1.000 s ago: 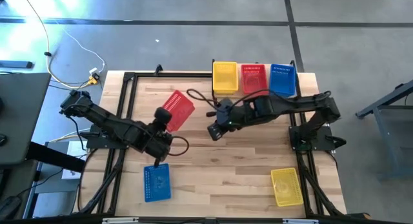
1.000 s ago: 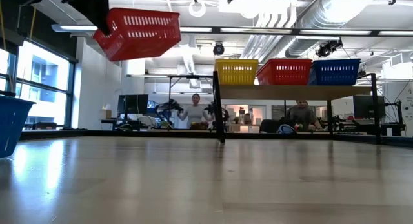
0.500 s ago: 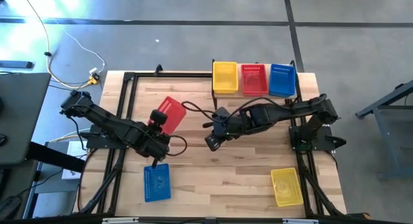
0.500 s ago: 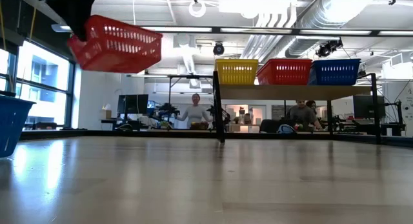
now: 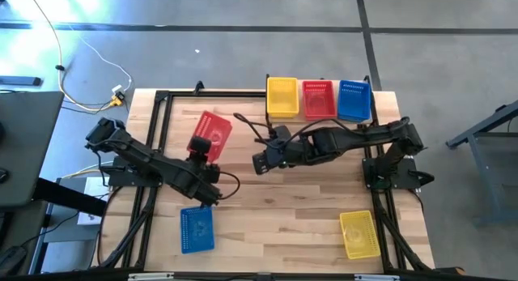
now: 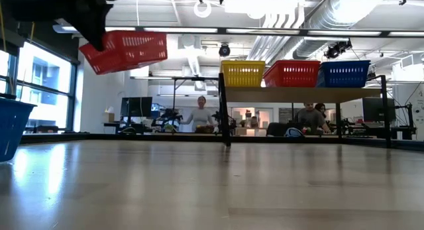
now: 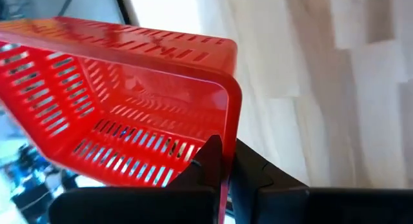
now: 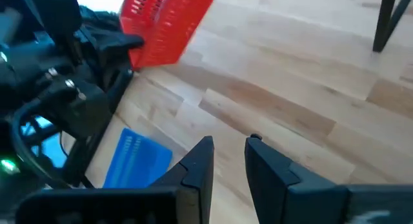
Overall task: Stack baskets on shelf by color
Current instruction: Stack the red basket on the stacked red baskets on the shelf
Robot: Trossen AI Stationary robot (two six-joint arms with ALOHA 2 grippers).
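The left fingers [image 7: 219,169] pinch the red basket's [image 5: 210,133] rim, long axis toward one o'clock; right fingers [image 8: 227,161] parted, empty.

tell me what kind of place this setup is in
Probably an open robotics lab or workshop. Exposed silver ceiling ducts run overhead, seated people work at desks with monitors beyond the pale wooden tabletop, and two dark robot arms share that tabletop with small perforated plastic baskets.
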